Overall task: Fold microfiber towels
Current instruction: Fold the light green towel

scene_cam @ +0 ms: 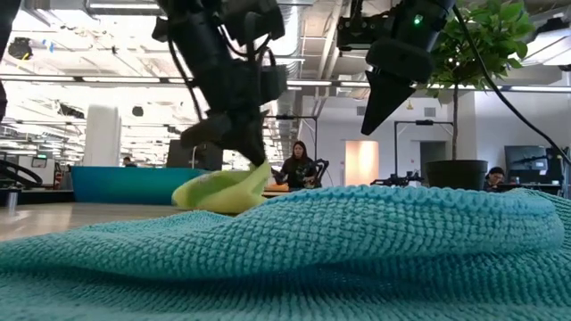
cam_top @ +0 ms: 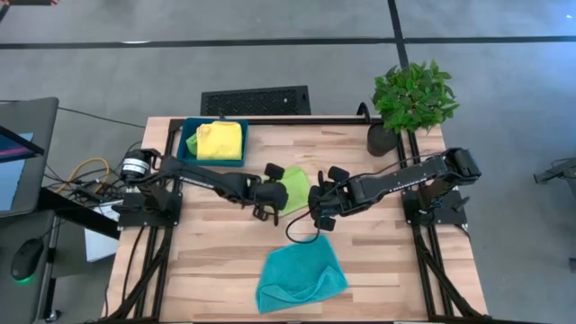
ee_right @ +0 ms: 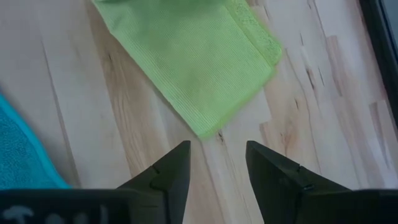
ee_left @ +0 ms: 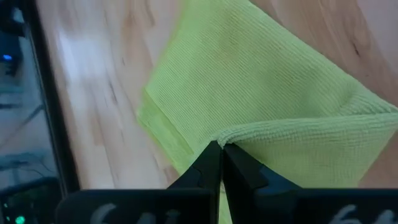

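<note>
Towel in lime green (cam_top: 294,185) lies at the centre of the high view, on the wooden desk (cam_top: 216,261), partly doubled over itself. The left gripper (ee_left: 221,149) is clenched on a raised fold at the towel's edge; in the low view that fold stands lifted off the desk beneath the dark fingers (scene_cam: 239,143). The right gripper (ee_right: 217,163) hangs just right of the towel in the high view, its fingers spread apart and grasping nothing, with the towel's free corner lying flat on the wood just ahead of the fingertips.

A teal towel (cam_top: 301,277) lies crumpled at the lower centre of the high view, apart from the green one, and fills the foreground of the low view. At the upper left of the desk a dark-teal tray (cam_top: 187,144) holds a yellow towel (cam_top: 220,139), with a strip of a second lime green towel (cam_top: 192,142) showing at its left edge.

A potted plant (cam_top: 412,101) stands at the desk's upper right corner. In the low view, a seated person (scene_cam: 297,167) shows in the room far behind the desk.
</note>
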